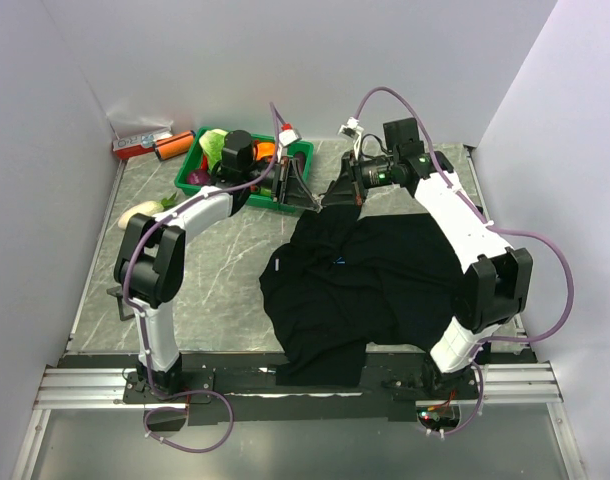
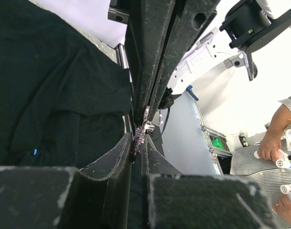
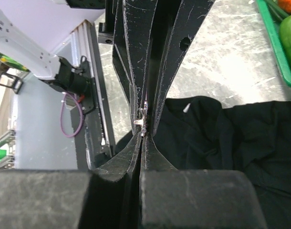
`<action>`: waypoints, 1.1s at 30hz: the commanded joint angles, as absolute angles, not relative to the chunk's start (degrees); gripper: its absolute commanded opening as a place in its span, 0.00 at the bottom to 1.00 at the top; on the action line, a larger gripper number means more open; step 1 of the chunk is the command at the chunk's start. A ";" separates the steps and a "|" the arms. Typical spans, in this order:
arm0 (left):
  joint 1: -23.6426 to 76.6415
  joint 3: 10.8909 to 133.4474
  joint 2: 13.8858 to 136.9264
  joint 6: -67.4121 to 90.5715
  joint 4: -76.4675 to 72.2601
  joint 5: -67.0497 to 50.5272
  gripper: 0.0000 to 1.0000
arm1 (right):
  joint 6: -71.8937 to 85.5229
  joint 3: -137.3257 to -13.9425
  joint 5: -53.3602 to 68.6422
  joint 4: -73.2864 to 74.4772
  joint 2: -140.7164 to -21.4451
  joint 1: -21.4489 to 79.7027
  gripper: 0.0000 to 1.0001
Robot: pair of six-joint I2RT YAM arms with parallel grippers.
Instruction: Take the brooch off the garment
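The garment is a black shirt crumpled on the table's middle and right; it also shows in the left wrist view and the right wrist view. My two grippers meet tip to tip high above its far left corner. The brooch is a tiny sparkly piece pinched in the fingertips of my left gripper, which is shut. My right gripper is shut on the brooch's silvery metal part from the opposite side. I cannot tell whether fabric is still caught on it.
A green tray of vegetables stands at the back, just behind the left gripper. A white vegetable lies at the left. Red and orange items lie in the back left corner. A small white label sits on the shirt.
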State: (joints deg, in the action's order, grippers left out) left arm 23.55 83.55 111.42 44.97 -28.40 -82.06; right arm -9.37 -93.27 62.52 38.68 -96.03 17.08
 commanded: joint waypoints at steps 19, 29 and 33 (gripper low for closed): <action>25.22 87.98 112.15 28.22 -8.27 -71.99 0.01 | -14.94 -102.57 61.88 43.06 -95.97 23.38 0.00; 25.84 89.82 110.66 20.39 2.81 -62.58 0.01 | -16.00 -103.10 58.98 43.51 -95.54 24.87 0.00; 25.84 89.21 110.39 21.17 1.94 -63.72 0.04 | -15.82 -102.92 58.45 43.33 -95.45 25.31 0.00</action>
